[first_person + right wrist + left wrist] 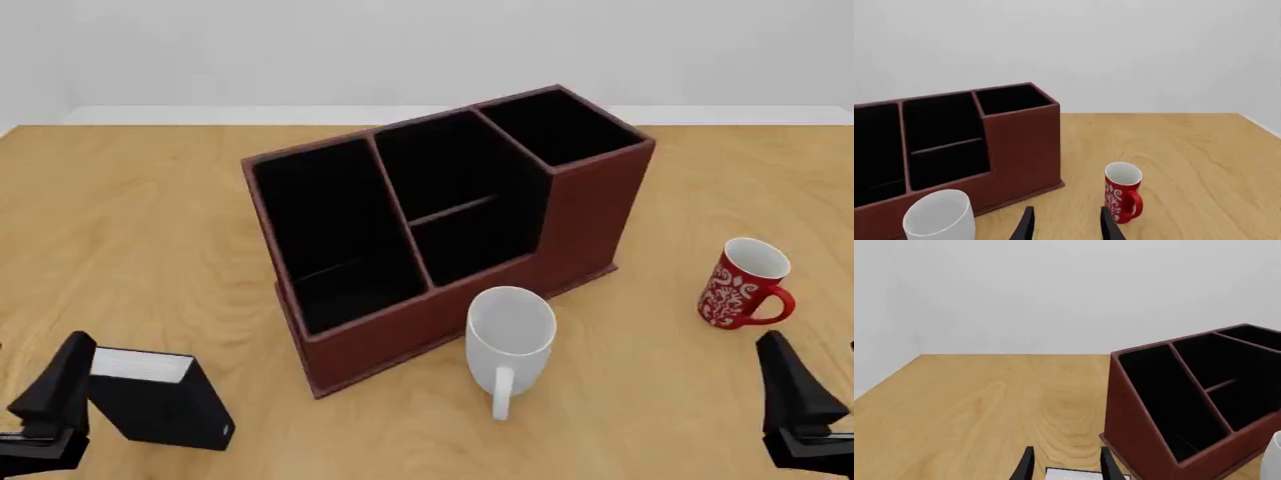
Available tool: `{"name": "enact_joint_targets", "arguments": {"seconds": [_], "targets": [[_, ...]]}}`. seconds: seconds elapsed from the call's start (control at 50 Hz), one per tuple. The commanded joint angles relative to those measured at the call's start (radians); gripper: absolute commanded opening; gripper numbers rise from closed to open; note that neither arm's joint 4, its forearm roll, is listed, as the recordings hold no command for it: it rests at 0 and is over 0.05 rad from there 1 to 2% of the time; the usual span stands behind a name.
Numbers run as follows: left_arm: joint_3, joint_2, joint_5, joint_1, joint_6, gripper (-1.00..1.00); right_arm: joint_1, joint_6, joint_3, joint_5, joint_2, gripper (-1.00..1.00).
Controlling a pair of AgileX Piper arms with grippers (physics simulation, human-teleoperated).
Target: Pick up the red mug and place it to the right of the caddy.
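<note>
right hand (1063, 225): fingers apart, empty, low at near table edge | left hand (1064, 467): apart, empty | red mug (743, 284): upright on table (120, 230), already right of caddy (441, 225), ungrasped | progress: pick and place both remain

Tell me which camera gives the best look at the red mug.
The right wrist view: the red mug stands upright, close and whole, with pattern and handle clear. The front view shows it smaller, right of the caddy. The left wrist view misses it.
</note>
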Motion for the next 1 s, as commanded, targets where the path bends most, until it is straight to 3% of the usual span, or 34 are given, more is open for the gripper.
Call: {"name": "enact_joint_targets", "arguments": {"seconds": [0.02,0.22,0.3,0.36,0.4,0.52,0.54,0.6,0.62,0.64,0.66,0.72,0.78,0.8,0.86,0.88,1.0], "targets": [[-0.003,0.005,-0.001,0.0,0.0,1.0,-0.001,-0.003,-0.005,0.001,-0.004,1.0],[-0.003,0.005,-0.001,0.0,0.0,1.0,0.01,-0.022,-0.044,0.015,0.002,1.0],[-0.003,0.004,-0.001,0.0,0.0,1.0,-0.006,-0.05,-0.131,0.076,0.014,1.0],[-0.003,0.005,-0.001,0.0,0.0,1.0,-0.03,0.013,-0.213,0.09,0.1,1.0],[-0.003,0.005,-0.001,0.0,0.0,1.0,-0.046,-0.013,-0.273,0.113,0.134,1.0],[-0.003,0.005,-0.001,0.0,0.0,1.0,-0.065,-0.006,-0.426,0.195,0.194,1.0],[-0.003,0.005,-0.001,0.0,0.0,1.0,-0.078,-0.015,-0.449,0.2,0.204,1.0],[-0.003,0.005,-0.001,0.0,0.0,1.0,-0.128,-0.12,-0.498,0.2,0.255,1.0],[-0.003,0.005,-0.001,0.0,0.0,1.0,-0.123,-0.116,-0.512,0.209,0.271,1.0],[-0.003,0.005,-0.001,0.0,0.0,1.0,-0.173,-0.163,-0.527,0.207,0.367,1.0],[-0.003,0.005,-0.001,0.0,0.0,1.0,-0.144,-0.132,-0.537,0.211,0.343,1.0],[-0.003,0.005,-0.001,0.0,0.0,1.0,-0.183,-0.215,-0.55,0.192,0.402,1.0],[-0.003,0.005,-0.001,0.0,0.0,1.0,-0.2,-0.249,-0.552,0.18,0.417,1.0],[-0.003,0.005,-0.001,0.0,0.0,1.0,-0.2,-0.294,-0.546,0.17,0.444,1.0],[-0.003,0.005,-0.001,0.0,0.0,1.0,-0.207,-0.295,-0.547,0.164,0.458,1.0],[-0.003,0.005,-0.001,0.0,0.0,1.0,-0.208,-0.32,-0.545,0.159,0.479,1.0],[-0.003,0.005,-0.001,0.0,0.0,1.0,-0.209,-0.315,-0.548,0.158,0.481,1.0]]}}
